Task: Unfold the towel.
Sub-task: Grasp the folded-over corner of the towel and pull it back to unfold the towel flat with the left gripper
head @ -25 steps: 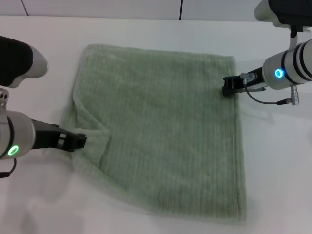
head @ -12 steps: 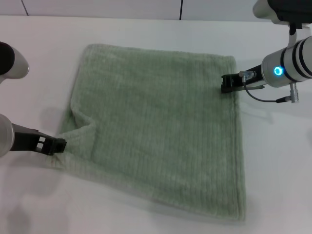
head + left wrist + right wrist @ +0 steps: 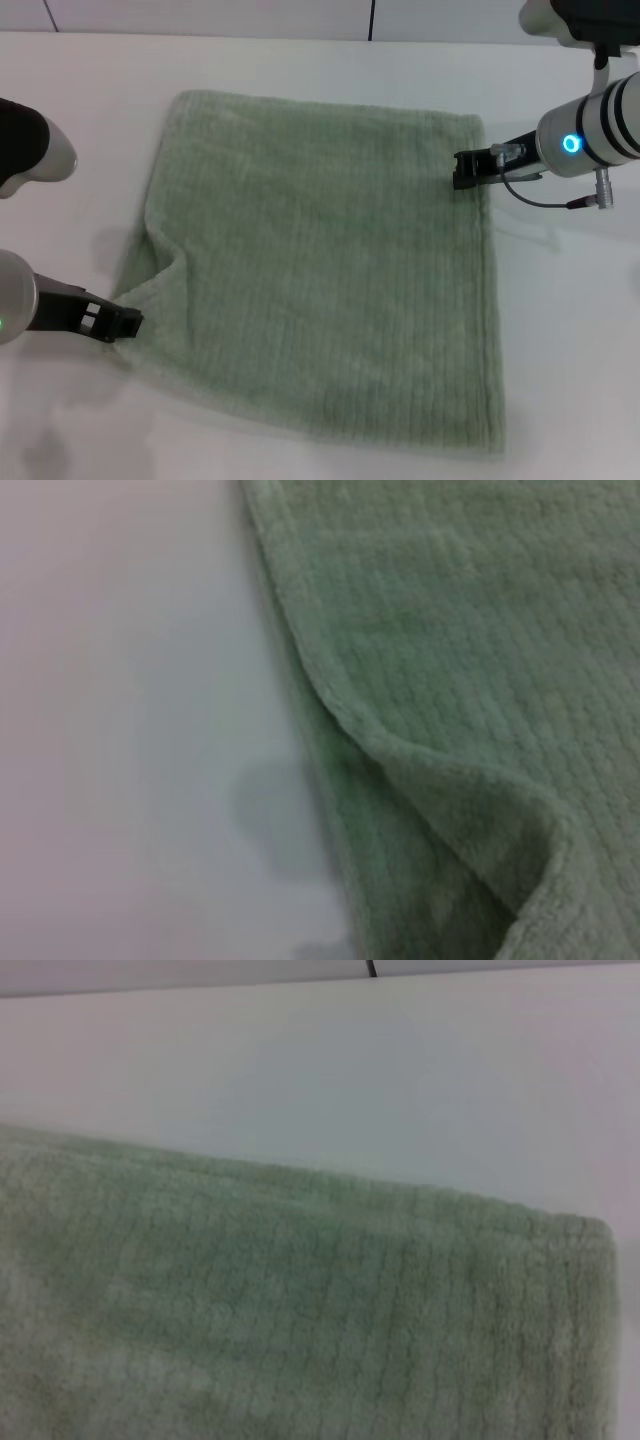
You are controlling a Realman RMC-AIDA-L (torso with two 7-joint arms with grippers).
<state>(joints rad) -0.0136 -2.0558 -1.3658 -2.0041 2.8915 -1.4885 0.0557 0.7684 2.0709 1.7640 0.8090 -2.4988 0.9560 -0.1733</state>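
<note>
The pale sage-green towel (image 3: 330, 260) lies spread almost flat on the white table, ribbed stripes up. My left gripper (image 3: 128, 322) is at the towel's front-left corner and is part open. The corner is lifted a little, and a raised fold runs from it back into the cloth. That fold shows in the left wrist view (image 3: 470, 780). My right gripper (image 3: 463, 170) is at the towel's right edge near the far-right corner, shut on the hem. The right wrist view shows that far edge and corner of the towel (image 3: 300, 1300) lying flat.
The white table (image 3: 570, 350) extends on all sides of the towel. A dark seam (image 3: 371, 20) runs along the wall behind the table's far edge. My right arm's cable (image 3: 540, 200) hangs just right of the towel.
My left gripper has drawn the front-left corner out to the left, opening the folded flap, then shifted slightly toward the front. The right gripper has barely moved.
</note>
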